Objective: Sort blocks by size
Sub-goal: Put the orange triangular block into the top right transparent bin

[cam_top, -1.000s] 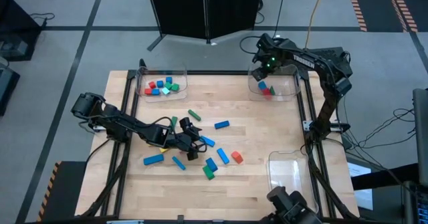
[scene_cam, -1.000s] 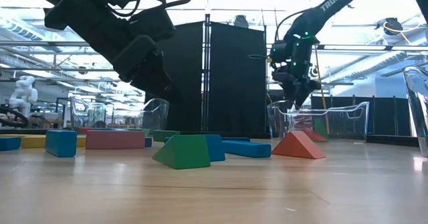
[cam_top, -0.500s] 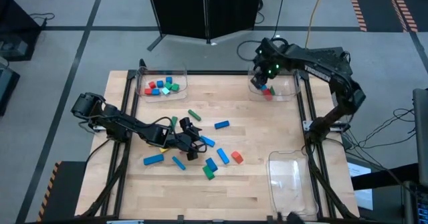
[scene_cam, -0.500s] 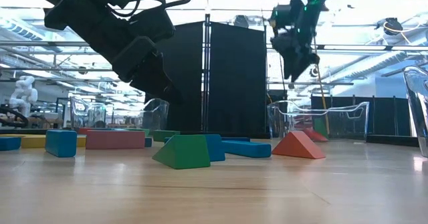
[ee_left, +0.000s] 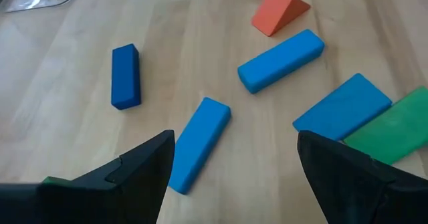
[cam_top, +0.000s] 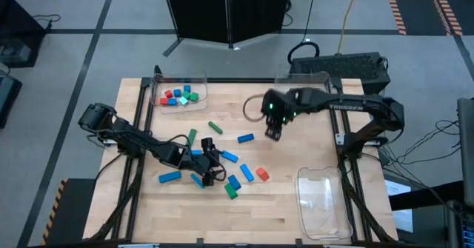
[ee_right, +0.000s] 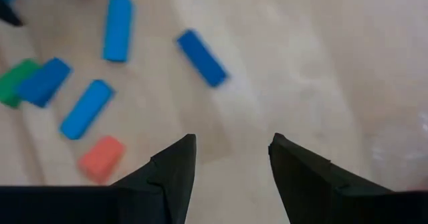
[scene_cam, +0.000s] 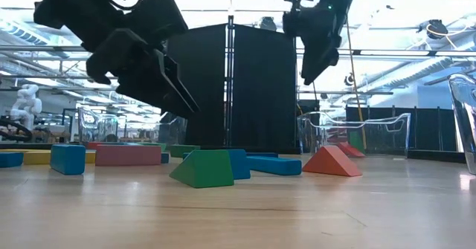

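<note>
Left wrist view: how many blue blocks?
4. One just ahead of the left gripper, one next to the orange wedge, one beside the green block, a darker one alone. Its fingers may hide more.

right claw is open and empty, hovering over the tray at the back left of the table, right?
Not quite. The right claw is open and empty, but it hovers over bare wood near the middle of the table, close to a blue bar, not over the back-left tray. The high view shows this.
</note>
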Controlling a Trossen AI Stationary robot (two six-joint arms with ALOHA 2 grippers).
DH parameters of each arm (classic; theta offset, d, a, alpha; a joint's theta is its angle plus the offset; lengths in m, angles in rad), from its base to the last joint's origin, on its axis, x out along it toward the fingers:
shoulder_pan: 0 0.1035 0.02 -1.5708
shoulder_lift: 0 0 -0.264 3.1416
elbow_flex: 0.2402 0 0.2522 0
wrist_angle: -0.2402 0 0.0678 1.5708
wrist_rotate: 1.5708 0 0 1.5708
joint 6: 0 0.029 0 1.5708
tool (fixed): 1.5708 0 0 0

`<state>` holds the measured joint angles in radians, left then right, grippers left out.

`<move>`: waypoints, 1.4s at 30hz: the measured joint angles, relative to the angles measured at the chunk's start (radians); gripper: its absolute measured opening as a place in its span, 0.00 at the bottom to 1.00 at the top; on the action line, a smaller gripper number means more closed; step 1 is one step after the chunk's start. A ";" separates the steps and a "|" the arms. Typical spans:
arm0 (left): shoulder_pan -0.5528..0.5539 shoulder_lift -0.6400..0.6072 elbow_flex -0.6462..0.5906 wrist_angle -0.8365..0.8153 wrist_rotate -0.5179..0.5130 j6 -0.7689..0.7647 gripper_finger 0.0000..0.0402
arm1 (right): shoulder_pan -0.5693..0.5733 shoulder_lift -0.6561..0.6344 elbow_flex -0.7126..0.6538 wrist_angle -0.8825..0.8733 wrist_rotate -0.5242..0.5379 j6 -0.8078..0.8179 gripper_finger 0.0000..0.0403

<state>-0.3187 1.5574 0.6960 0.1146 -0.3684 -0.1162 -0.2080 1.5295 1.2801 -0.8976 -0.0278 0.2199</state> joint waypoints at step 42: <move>0.002 0.000 0.000 0.012 -0.001 -0.009 0.79 | 0.492 0.001 -0.395 0.751 0.156 0.389 0.45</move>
<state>-0.3168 1.5570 0.6964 0.1268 -0.3698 -0.1249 0.2836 1.5303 0.8848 -0.1469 0.1283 0.6089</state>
